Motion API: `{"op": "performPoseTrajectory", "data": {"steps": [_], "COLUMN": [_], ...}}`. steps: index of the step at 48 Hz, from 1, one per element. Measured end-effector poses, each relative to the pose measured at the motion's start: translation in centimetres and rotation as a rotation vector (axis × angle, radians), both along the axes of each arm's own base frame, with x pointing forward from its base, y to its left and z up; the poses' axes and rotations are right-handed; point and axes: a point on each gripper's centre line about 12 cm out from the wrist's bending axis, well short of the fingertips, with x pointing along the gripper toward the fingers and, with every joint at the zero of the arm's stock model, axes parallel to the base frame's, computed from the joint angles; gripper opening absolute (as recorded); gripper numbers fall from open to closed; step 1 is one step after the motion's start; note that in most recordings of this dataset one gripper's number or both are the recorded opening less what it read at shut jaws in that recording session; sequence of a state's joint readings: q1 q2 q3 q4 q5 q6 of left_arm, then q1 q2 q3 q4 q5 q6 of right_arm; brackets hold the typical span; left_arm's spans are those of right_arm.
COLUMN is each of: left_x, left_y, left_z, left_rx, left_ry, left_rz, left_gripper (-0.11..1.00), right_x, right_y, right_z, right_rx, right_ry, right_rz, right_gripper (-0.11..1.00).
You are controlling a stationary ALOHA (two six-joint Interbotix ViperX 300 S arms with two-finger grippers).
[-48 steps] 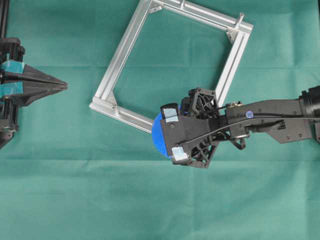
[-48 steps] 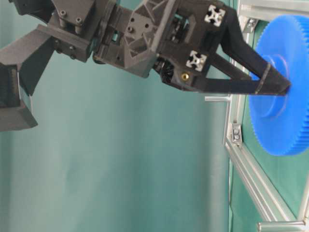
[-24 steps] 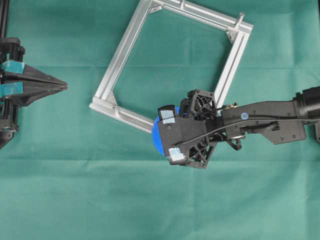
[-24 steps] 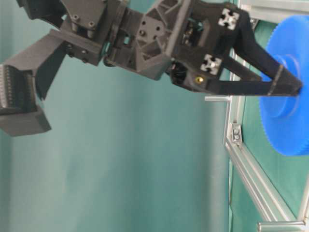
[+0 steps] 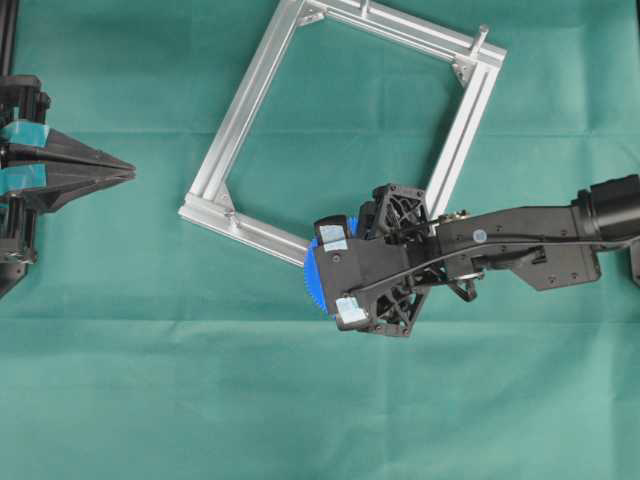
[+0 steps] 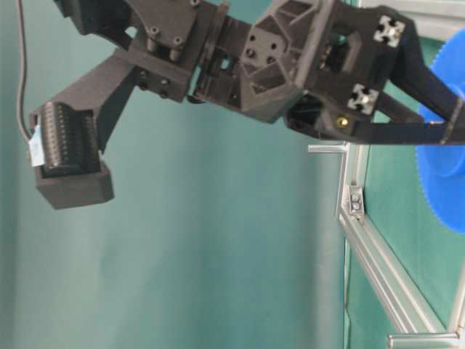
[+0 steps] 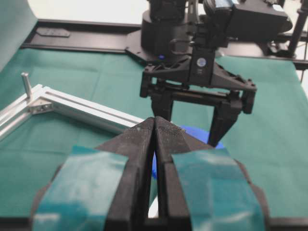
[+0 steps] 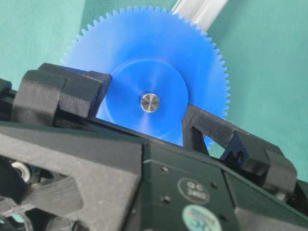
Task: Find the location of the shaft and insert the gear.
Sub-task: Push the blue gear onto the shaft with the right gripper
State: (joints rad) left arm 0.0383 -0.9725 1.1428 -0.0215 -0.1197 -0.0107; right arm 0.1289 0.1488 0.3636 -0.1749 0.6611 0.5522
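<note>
Now: gear seated over a pin, right claw straddling it.
Overhead, the right claw (image 5: pixel 335 282) pinches the gear (image 5: pixel 311 277) beside the frame (image 5: pixel 240 95); wrist view shows the shaft (image 8: pixel 149 102) tip filling the hub hole between the fingers; left claw (image 7: pixel 154 129), pressed together, sits well apart.

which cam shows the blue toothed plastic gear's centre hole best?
Right wrist: the blue toothed plastic gear faces the lens, silver pin end in its hole. Overhead and left wrist show only rim slivers, table-level only part of the face.
</note>
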Motion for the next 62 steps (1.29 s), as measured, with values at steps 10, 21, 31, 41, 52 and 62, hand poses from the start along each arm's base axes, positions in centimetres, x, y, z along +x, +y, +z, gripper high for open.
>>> {"op": "performPoseTrajectory", "data": {"steps": [10, 21, 31, 41, 52, 62], "left_x": [0.00, 0.00, 0.00, 0.00, 0.00, 0.00], "left_y": [0.00, 0.00, 0.00, 0.00, 0.00, -0.03], "left_z": [-0.02, -0.02, -0.02, -0.02, -0.02, -0.02], "left_rx": [0.000, 0.000, 0.000, -0.005, -0.003, -0.005], "left_ry": [0.002, 0.002, 0.002, 0.001, 0.001, 0.001], "left_rz": [0.000, 0.000, 0.000, 0.000, 0.000, -0.001], "left_gripper": [0.02, 0.02, 0.02, 0.02, 0.02, 0.02], "right_x": [-0.03, -0.11, -0.17, -0.21, -0.23, -0.21], "right_y": [-0.03, -0.04, -0.05, -0.06, -0.06, -0.06], "right_z": [-0.36, -0.71, -0.80, -0.91, -0.85, -0.84], "right_rx": [0.002, 0.000, 0.000, 0.000, -0.001, 0.000], "right_ry": [-0.001, 0.004, 0.005, 0.008, 0.008, 0.007], "right_rz": [0.001, 0.004, 0.005, 0.005, 0.004, 0.005], "right_gripper": [0.69, 0.69, 0.69, 0.69, 0.69, 0.70]}}
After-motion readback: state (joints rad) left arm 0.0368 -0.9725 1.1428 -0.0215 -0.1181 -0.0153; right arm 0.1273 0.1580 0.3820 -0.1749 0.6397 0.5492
